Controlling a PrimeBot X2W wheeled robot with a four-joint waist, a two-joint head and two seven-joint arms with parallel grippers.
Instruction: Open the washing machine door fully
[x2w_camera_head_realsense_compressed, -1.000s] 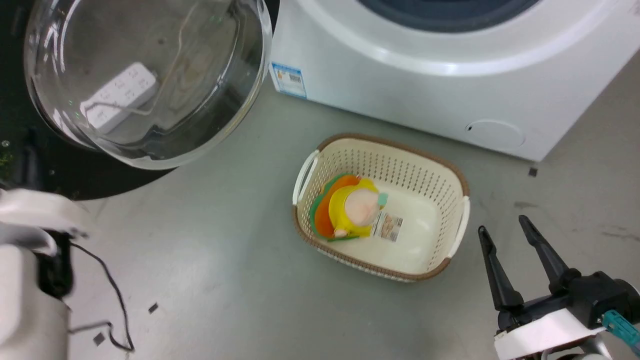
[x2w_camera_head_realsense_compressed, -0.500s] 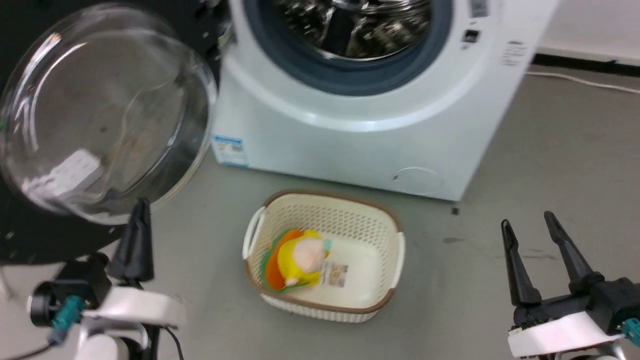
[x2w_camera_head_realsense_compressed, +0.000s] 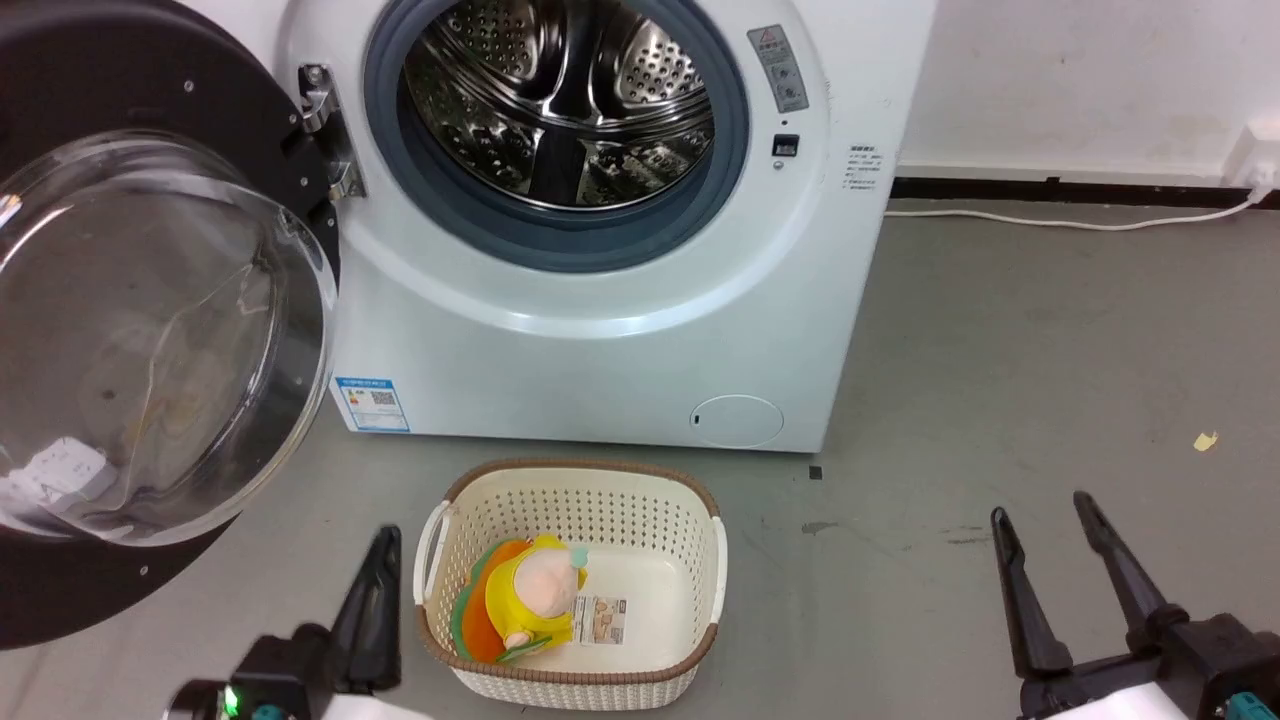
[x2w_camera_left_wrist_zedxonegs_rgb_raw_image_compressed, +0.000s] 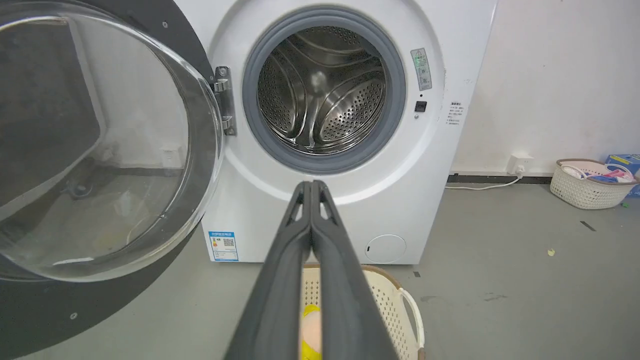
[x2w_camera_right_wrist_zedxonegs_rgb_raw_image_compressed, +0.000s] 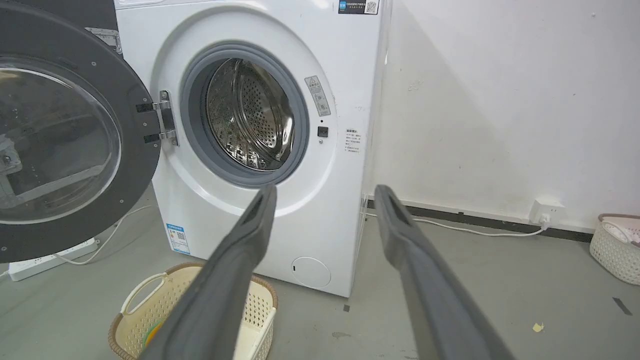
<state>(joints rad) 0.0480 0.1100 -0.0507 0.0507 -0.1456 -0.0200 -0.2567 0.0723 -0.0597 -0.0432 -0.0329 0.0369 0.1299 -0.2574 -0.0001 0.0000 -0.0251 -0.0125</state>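
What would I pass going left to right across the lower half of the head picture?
Round black glass-bowled washing machine door → dark-fingered left gripper → cream perforated plastic basket → dark-fingered right gripper.

Washing machine (x2w_camera_head_realsense_compressed: 600, 350): white front-loading box, upright. Blue sticker (x2w_camera_head_realsense_compressed: 371, 404) low on the left of its front, small round flap (x2w_camera_head_realsense_compressed: 737, 420) low on the right.

Washing machine door (x2w_camera_head_realsense_compressed: 150, 330): glossy black ring around a bulging clear glass bowl. Swung wide open on the left-side hinge (x2w_camera_head_realsense_compressed: 325, 130), well clear of the round opening.
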